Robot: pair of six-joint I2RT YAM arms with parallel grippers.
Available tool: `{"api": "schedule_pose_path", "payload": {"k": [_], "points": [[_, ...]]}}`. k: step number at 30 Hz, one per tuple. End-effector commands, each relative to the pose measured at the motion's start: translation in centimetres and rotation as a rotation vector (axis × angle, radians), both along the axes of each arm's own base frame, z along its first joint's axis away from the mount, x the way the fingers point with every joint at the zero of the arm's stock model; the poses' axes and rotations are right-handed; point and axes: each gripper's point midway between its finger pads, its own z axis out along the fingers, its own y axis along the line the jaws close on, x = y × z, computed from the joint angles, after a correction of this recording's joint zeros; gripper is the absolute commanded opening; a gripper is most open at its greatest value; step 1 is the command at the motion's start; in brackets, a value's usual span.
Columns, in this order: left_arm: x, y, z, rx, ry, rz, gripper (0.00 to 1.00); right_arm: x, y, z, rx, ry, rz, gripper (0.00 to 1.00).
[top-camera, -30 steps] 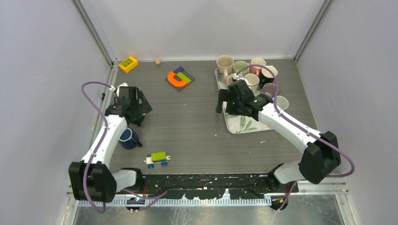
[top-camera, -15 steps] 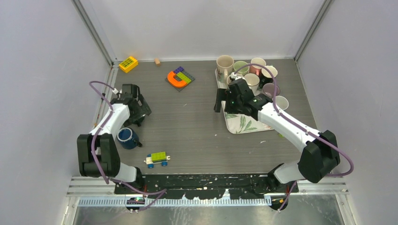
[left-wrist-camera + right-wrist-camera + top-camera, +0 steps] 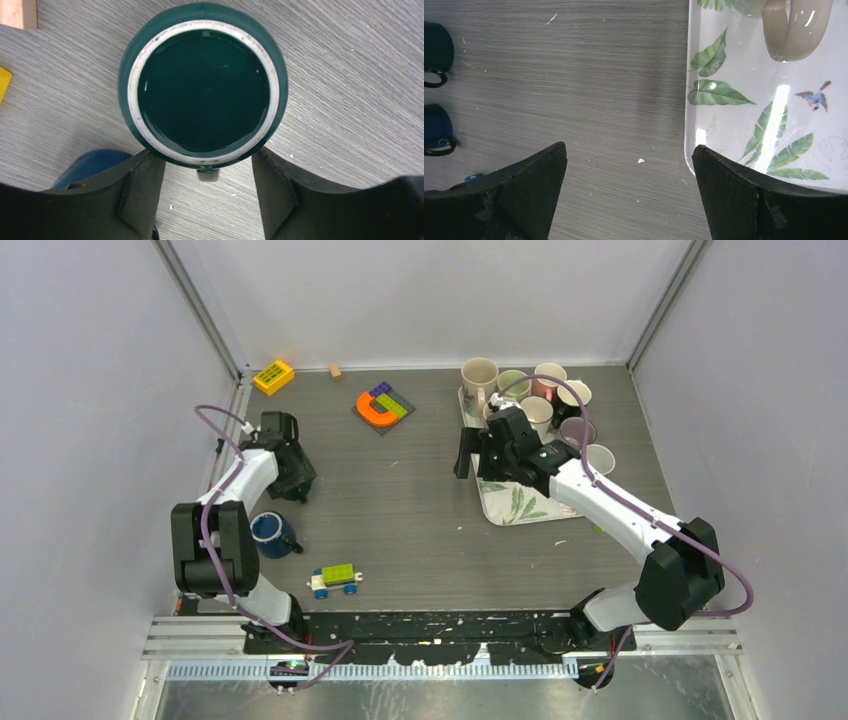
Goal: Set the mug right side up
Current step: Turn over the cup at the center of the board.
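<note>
A dark green mug (image 3: 202, 92) stands upside down on the table, its white foot ring facing up. In the top view my left gripper (image 3: 297, 482) covers it. The left gripper (image 3: 204, 170) hangs over the mug's near side, jaws partly narrowed. Its fingertips (image 3: 145, 170) flank the mug's near edge and handle stub, and I see no firm squeeze. My right gripper (image 3: 629, 165) is wide open over bare table, beside the tray's left edge (image 3: 689, 145). From there the green mug (image 3: 435, 50) shows at the far left.
A blue mug (image 3: 272, 535) stands upside down just near of the green one. A leaf-print tray (image 3: 520, 505) at right carries several mugs. A toy car (image 3: 335, 580), a yellow block (image 3: 273, 376), a small wooden block (image 3: 336, 371) and an orange-and-purple toy (image 3: 382, 407) lie around.
The left arm has come down, and its gripper has settled over the green mug with the jaws narrowing. The right arm has barely moved.
</note>
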Motion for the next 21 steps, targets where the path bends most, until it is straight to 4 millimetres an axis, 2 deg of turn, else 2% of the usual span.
{"api": "schedule_pose_path", "payload": {"k": [1, 5, 21], "points": [[1.82, 0.14, 1.51, 0.000, -0.067, -0.003, 0.59, 0.55, 0.51, 0.98, 0.022, -0.045, 0.019, 1.00], [1.62, 0.36, 1.30, 0.008, -0.058, 0.015, 0.49, 0.50, 0.63, 0.86, 0.028, -0.042, 0.024, 1.00], [1.78, 0.86, 0.57, 0.011, -0.091, 0.113, 0.31, 0.29, 1.09, 0.77, 0.050, -0.033, 0.037, 1.00]]}}
